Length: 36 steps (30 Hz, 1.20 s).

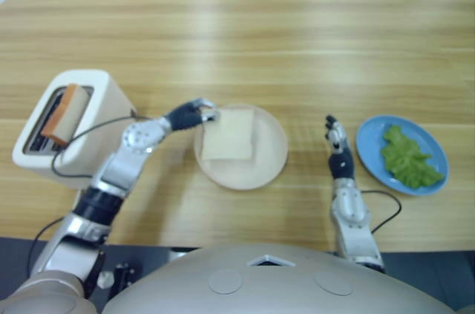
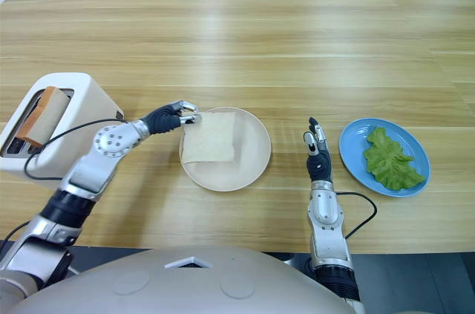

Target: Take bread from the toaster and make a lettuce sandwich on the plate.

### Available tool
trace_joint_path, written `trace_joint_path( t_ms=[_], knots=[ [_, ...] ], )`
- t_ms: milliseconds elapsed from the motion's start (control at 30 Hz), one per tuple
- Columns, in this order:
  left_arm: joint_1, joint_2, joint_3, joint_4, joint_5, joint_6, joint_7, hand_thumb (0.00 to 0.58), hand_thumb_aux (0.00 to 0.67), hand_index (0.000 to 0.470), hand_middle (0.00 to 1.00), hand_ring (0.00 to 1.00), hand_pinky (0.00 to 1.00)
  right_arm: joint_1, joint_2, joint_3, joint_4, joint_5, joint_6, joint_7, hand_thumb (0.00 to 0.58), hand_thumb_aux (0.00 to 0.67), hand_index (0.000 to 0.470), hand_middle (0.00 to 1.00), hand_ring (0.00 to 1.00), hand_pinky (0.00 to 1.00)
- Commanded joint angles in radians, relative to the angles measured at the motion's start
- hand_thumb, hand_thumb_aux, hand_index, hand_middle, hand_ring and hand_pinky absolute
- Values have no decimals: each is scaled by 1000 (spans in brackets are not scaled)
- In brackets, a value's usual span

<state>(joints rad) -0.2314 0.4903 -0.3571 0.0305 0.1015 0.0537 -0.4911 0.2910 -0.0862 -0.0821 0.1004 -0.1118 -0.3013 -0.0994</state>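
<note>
A white toaster (image 1: 100,102) stands at the table's left with one slice of toast (image 1: 62,113) sticking up from a slot. A beige plate (image 1: 272,157) in the middle carries a flat slice of bread (image 1: 231,136). My left hand (image 1: 187,115) is at that slice's far left corner, fingers curled and pinching its edge. Green lettuce (image 1: 410,157) lies on a blue plate (image 1: 368,149) at the right. My right hand (image 1: 338,148) stands upright between the two plates, fingers straight, holding nothing.
A black cable (image 1: 95,131) loops from my left wrist out over the toaster and back to the forearm. Bare wooden table (image 1: 245,32) stretches behind the plates. The front edge lies well behind both wrists.
</note>
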Motion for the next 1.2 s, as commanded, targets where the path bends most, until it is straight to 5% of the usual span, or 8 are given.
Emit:
trace_joint_path(
  t_ms=[33,400,433,467,867,1100,1200],
  knots=[
    [-56,-35,-26,109,50,-67,-12,580,670,460,1000,1000,1000,5,-4,-3,-8,5,13,8,0,0,0,0,0,0],
    [-95,-78,-85,237,178,-124,-20,580,670,460,1000,1000,1000,25,-2,-1,-42,2,26,10,0,0,0,0,0,0],
    [-94,-65,-98,243,213,-126,-15,443,344,236,31,31,31,26,-3,-1,-50,3,29,12,0,0,0,0,0,0],
    [-88,-55,-105,241,229,-127,-21,0,0,0,0,0,0,29,-4,-2,-60,4,33,15,0,0,0,0,0,0],
    [-65,122,-28,-20,564,-182,209,0,0,0,0,0,0,123,-10,26,-375,-16,105,63,0,0,0,0,0,0],
    [19,193,164,-396,621,-168,235,0,0,0,0,0,0,196,-79,39,-799,-24,224,165,0,0,0,0,0,0],
    [69,187,212,-478,602,-148,204,0,0,0,0,0,0,193,-176,-106,-1015,29,322,232,0,0,0,0,0,0]
  ],
)
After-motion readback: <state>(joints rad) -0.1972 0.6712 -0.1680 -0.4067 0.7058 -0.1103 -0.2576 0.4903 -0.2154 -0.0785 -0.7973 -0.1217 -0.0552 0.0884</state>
